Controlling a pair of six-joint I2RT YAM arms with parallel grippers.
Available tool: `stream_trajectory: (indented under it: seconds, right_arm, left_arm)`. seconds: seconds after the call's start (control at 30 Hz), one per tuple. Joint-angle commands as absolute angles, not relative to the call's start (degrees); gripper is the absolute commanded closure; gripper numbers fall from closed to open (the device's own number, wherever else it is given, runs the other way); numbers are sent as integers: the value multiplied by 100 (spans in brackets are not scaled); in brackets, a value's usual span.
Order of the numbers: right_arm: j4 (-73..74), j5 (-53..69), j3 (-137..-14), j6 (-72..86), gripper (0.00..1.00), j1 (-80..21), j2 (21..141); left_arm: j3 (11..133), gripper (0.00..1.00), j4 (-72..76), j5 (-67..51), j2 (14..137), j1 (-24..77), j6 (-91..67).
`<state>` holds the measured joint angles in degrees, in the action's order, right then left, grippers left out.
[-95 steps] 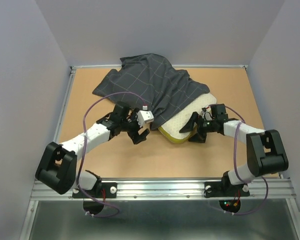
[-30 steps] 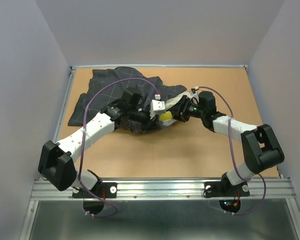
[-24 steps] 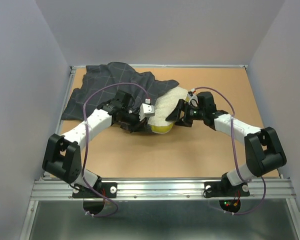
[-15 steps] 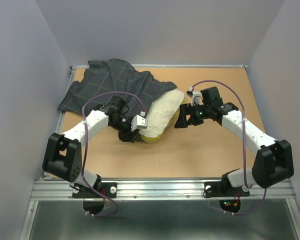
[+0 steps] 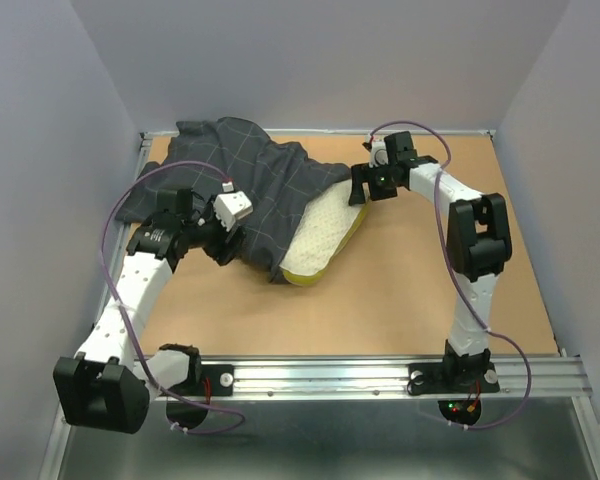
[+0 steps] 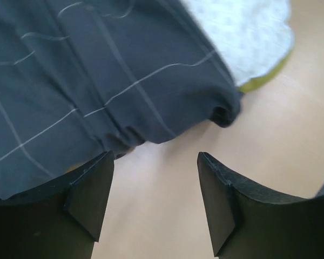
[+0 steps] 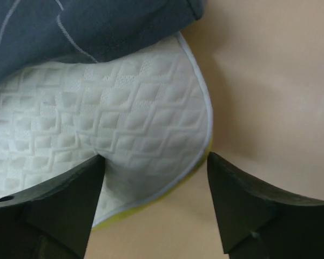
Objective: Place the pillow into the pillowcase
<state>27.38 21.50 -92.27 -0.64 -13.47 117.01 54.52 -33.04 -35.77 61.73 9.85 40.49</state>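
Covering most of the pillow (image 5: 322, 232), the pillowcase (image 5: 265, 185) leaves one end bare.
Both spread: left fingers (image 6: 86, 208) empty, right fingers (image 7: 43, 213) over pillow corner.

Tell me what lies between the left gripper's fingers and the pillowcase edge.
Only bare table separates the open left gripper from the pillowcase, as the left wrist view shows.

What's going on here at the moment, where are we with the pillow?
Both arms are over the bedding, and neither is holding anything. The pillowcase lies over most of the pillow, whose quilted near-right end and yellow edge stick out uncovered on the table. The left end effector hangs open over the case's near hem. The right end effector hangs open over the pillow's bare far corner. The job is not yet finished.
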Motion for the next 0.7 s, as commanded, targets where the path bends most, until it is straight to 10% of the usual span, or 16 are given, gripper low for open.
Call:
stream_trajectory:
  seconds: [0.0,0.37,0.57,0.67]
  right_arm:
    - [2663,2468,-9765,-36,24,-1371,12146]
    - [1846,4533,-6402,1204,85,-1476,10463]
    - [2194,4247,-6186,1275,70,-1635,9326]
    - [3141,3974,-6782,705,35,-1214,8870]
  left_arm:
    - [5554,28,-2400,-2480,7082,669,2884]
    - [7038,39,-1274,-2548,10219,755,2496]
    - [7998,36,-1345,-2759,10425,1134,2162]
    - [7754,29,-1336,-3292,9618,1064,2677]
